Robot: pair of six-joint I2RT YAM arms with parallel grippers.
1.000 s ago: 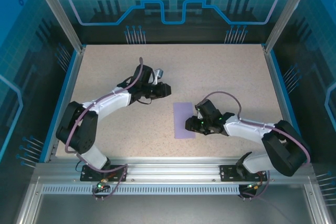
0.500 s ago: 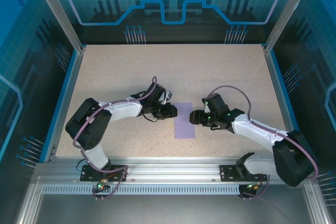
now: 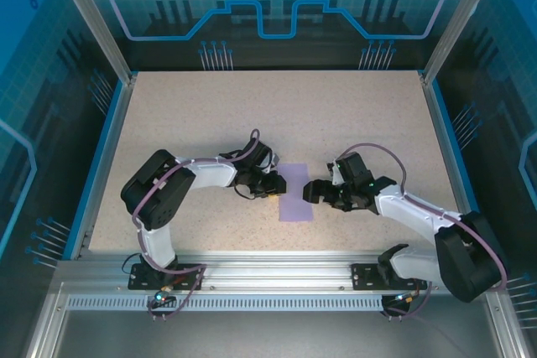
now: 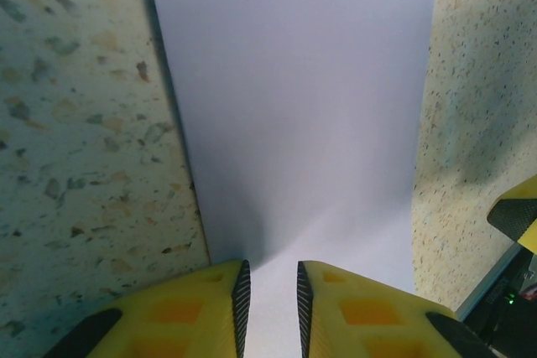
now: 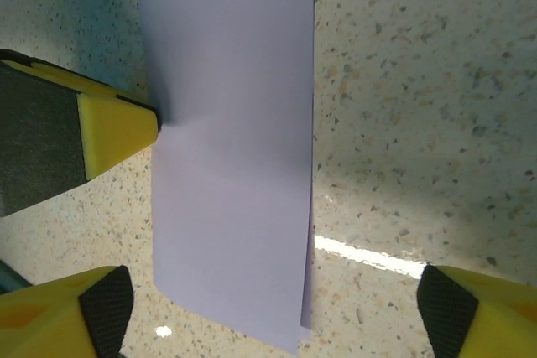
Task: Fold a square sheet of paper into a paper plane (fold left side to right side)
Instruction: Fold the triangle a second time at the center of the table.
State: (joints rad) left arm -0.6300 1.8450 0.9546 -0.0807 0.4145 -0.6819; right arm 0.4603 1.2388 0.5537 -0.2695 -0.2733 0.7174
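The square sheet of paper (image 3: 295,197) lies lengthwise near-to-far, seemingly doubled.

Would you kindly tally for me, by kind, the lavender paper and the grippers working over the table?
Square sheet of paper, lavender: 1
Grippers: 2, the left gripper and the right gripper
Total: 3
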